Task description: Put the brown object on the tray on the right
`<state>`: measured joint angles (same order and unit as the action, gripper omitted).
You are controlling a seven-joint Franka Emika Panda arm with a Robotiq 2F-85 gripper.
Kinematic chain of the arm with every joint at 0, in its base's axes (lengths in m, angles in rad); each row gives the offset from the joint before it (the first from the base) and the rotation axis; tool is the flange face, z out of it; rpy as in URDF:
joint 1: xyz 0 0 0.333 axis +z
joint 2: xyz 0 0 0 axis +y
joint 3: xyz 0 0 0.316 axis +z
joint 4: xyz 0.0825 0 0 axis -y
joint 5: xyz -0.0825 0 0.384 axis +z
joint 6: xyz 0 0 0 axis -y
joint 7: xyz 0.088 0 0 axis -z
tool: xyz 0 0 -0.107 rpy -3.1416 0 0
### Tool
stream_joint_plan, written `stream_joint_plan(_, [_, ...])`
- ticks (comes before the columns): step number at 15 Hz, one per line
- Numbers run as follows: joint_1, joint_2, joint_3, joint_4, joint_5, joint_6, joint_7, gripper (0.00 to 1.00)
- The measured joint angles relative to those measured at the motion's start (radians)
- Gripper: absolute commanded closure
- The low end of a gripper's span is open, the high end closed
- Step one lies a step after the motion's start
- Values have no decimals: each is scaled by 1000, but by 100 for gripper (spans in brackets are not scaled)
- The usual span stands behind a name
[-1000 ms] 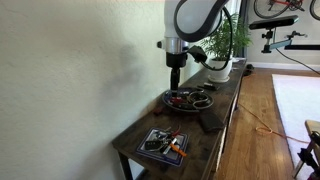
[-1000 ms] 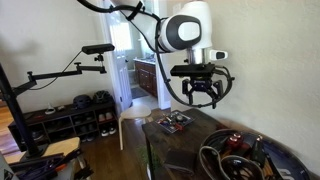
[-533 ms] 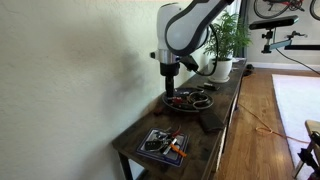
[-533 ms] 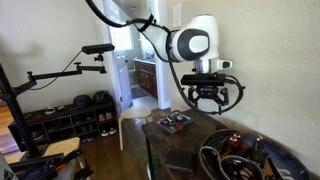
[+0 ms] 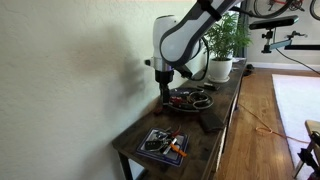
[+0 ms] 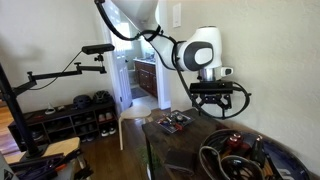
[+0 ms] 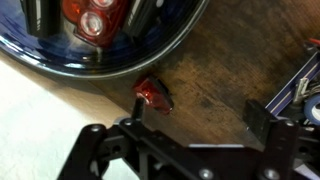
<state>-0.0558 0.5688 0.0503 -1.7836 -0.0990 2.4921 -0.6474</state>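
Observation:
The brown object (image 7: 153, 94) is a small reddish-brown piece lying on the wooden table just outside the rim of the round dark tray (image 7: 165, 42). It sits close to the table's wall-side edge. My gripper (image 7: 195, 122) is open and empty. It hovers over the bare wood beside the tray, with the object just ahead of its left finger (image 7: 131, 124). In both exterior views the gripper (image 5: 166, 96) (image 6: 220, 107) hangs low at one end of the round tray (image 5: 208, 101) (image 6: 212, 160). The object is hard to make out in one of them. The tray holds red and dark items.
A square blue-patterned tray (image 5: 150, 147) (image 6: 175, 123) with an orange item lies further along the table, its corner showing in the wrist view (image 7: 306, 80). A white plant pot (image 5: 219, 69) stands beyond the round tray. The wall runs along one long table edge.
The arm has moved off the round tray toward the square tray's side and dropped lower. The gripper has stayed open.

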Motion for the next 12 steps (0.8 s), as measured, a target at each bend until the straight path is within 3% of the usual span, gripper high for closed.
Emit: stream_joint_plan(12, [-65,134,38,111,3,54,-120,0])
